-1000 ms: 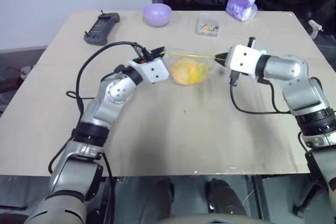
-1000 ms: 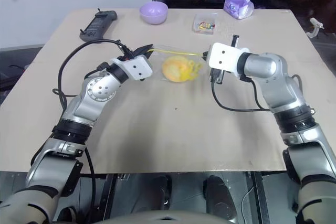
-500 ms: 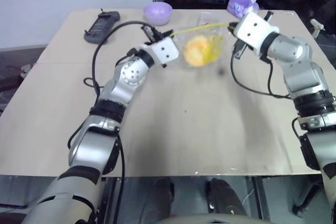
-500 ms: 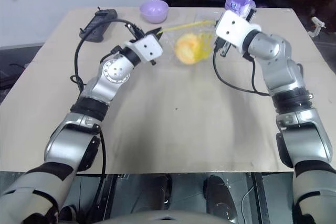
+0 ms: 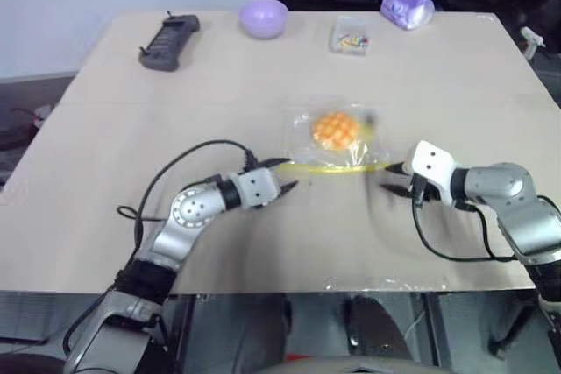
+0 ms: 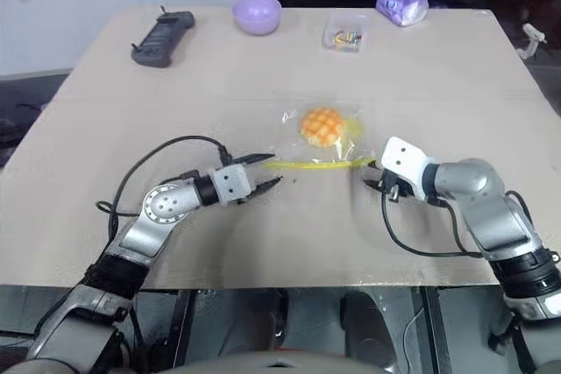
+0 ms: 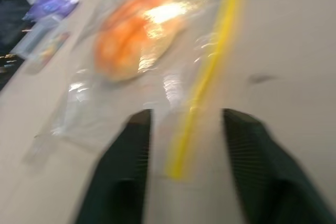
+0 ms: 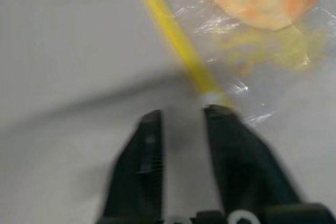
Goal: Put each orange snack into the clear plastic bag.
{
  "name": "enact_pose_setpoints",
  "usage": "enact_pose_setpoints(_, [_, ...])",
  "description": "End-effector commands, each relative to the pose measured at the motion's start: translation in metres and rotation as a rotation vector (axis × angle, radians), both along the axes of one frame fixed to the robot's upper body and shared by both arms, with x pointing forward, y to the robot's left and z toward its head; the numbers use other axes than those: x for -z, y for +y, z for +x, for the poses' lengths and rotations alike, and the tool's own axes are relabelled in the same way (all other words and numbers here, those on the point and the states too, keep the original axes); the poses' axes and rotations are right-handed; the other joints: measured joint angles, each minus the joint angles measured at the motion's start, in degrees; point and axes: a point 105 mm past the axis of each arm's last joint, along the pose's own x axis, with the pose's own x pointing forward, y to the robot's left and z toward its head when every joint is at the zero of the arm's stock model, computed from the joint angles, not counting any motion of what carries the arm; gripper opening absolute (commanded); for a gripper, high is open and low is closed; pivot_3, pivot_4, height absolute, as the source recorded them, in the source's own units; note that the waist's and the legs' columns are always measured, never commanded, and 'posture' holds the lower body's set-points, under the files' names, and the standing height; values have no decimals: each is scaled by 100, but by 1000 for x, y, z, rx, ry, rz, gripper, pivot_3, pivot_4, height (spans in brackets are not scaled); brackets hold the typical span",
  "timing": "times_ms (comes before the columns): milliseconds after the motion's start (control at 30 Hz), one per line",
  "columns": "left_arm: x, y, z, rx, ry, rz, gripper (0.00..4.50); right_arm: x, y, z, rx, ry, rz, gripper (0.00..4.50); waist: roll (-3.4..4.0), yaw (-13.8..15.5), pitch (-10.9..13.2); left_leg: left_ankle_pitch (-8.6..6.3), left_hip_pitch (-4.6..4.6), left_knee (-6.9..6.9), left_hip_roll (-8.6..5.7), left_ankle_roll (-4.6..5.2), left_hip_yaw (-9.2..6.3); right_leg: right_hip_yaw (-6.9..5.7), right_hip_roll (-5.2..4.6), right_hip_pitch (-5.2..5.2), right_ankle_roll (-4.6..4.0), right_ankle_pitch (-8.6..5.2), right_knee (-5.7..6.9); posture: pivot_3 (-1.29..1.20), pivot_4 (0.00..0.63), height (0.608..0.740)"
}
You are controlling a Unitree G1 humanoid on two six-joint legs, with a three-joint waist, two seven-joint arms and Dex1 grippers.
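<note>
orange grid-patterned bun (image 5: pixel 332 129) inside clear bag (image 5: pixel 302 144) with yellow strip; lilac bowl (image 5: pixel 264 17).

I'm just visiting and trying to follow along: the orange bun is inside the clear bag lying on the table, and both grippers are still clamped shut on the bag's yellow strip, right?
Not quite. The orange bun is inside the clear bag lying on the table, but the left gripper and right gripper are open, not clamped: each wrist view shows the fingers spread, with the yellow strip free.
</note>
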Motion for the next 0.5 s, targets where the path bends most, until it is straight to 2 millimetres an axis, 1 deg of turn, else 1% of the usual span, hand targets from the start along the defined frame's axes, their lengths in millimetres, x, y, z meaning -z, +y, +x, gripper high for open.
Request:
enact_pose_setpoints(33, [-12, 4, -18, 22, 85, -50, 3957, -24, -1, -11, -25, -14, 20, 3237, -5, 6, 3, -1, 74, 2, -1, 1, -1, 0, 1, 71, 1, -3, 10, 0, 150, 736])
enact_pose_setpoints(67, [-11, 6, -23, 20, 118, -60, 4053, -25, -4, -14, -30, 12, 22, 3347, -7, 6, 6, -1, 89, 1, 0, 2, -1, 0, 2, 87, 1, -3, 10, 0, 150, 736])
enact_pose_setpoints(100, [-11, 8, -26, 17, 142, -72, 4053, -27, -7, -17, -33, 28, 24, 3347, -7, 2, 9, -2, 138, -3, 2, 1, -2, -3, 5, 137, 0, -8, 7, 0, 150, 736])
enact_pose_setpoints(133, [-13, 9, -28, 11, 163, -91, 4053, -29, -10, -17, -27, 32, 30, 3347, -6, 4, 8, -3, 187, -16, 10, 1, 0, -3, 9, 181, 19, -22, -8, 0, 150, 736])
enact_pose_setpoints(200, [-21, 15, -27, -25, 192, -161, 4053, -40, -19, -10, 17, 15, 100, 3347, -7, 0, 8, -2, 193, -15, 15, 1, -2, -4, 14, 184, 20, -22, -10, 0, 150, 736])
enact_pose_setpoints(267, [-25, 24, -25, -90, 247, -235, 4053, -47, -32, -6, 70, 23, 192, 3347, -7, 2, 8, -2, 185, -13, 16, 1, -2, -2, 14, 181, 0, -6, -10, 0, 150, 736])
enact_pose_setpoints(400, [-23, 45, -31, -187, 381, -308, 4053, -51, -57, -6, 137, 76, 416, 3347, -11, -2, 5, -2, 162, -14, 13, 1, 0, 1, 12, 162, 0, -4, -11, 0, 150, 736])
enact_pose_setpoints(467, [-27, 52, -36, -207, 424, -355, 4053, -51, -69, -5, 177, 90, 539, 3347, -12, -2, 6, -5, 158, -23, 14, 5, 1, 1, 11, 160, -1, -5, -22, 0, 150, 736])
enact_pose_setpoints(500, [-30, 57, -37, -220, 437, -379, 4053, -48, -75, -6, 196, 104, 572, 3347, -12, -2, 6, -5, 155, -26, 14, 5, 1, 0, 11, 159, -1, -5, -26, 0, 150, 736])
